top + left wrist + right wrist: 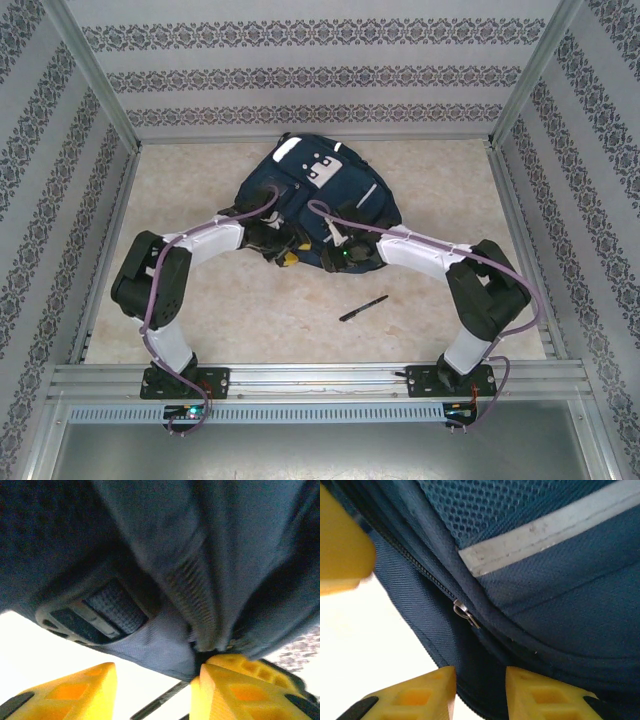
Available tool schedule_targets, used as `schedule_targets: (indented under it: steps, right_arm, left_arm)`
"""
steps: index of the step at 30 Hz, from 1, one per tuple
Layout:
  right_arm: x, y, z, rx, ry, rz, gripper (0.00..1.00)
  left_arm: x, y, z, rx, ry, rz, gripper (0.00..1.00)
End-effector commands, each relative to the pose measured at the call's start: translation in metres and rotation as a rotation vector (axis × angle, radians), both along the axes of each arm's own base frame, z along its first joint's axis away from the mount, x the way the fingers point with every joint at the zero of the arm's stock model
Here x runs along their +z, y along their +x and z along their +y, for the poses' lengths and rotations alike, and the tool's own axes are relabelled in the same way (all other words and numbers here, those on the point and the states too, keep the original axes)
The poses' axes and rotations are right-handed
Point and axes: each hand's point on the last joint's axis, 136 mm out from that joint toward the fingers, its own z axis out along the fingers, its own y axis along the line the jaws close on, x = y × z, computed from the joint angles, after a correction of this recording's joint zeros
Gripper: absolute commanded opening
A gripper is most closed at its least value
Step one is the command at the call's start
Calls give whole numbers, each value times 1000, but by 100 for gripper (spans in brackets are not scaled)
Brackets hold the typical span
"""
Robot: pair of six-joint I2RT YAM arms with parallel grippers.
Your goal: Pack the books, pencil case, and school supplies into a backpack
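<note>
The left gripper (157,672) has its yellow fingers well apart beneath a fold of the backpack (350,190), holding nothing. The right gripper (480,672) is narrow, navy hem in the gap, grip unclear. The bag is navy with white stripes and patches, their marks unreadable. It lies centred toward the table (250,320)'s far edge, with one black pen (363,308) nearer

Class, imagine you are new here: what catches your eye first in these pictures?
The big navy backpack sprawls on the pale table, the left arm and right arm reaching to its near edge. One black pen lies alone in front of it, nearer the right arm.
</note>
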Motion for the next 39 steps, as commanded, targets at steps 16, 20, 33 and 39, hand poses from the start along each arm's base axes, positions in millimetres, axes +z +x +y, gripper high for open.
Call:
schedule_targets:
  steps: [16, 20, 33, 39]
  right_arm:
    - [60, 4, -102, -465, 272, -69, 44]
    - [71, 8, -180, -707, 172, -138, 50]
    - [97, 17, -212, -752, 277, -197, 50]
    - [105, 17, -177, -607, 437, -151, 47]
  left_arm:
    - [112, 61, -66, -961, 284, -1007, 51]
    - [87, 62, -97, -1074, 397, -996, 56]
    - [4, 85, -79, -923, 996, -684, 53]
    - [7, 85, -84, -911, 970, -666, 3]
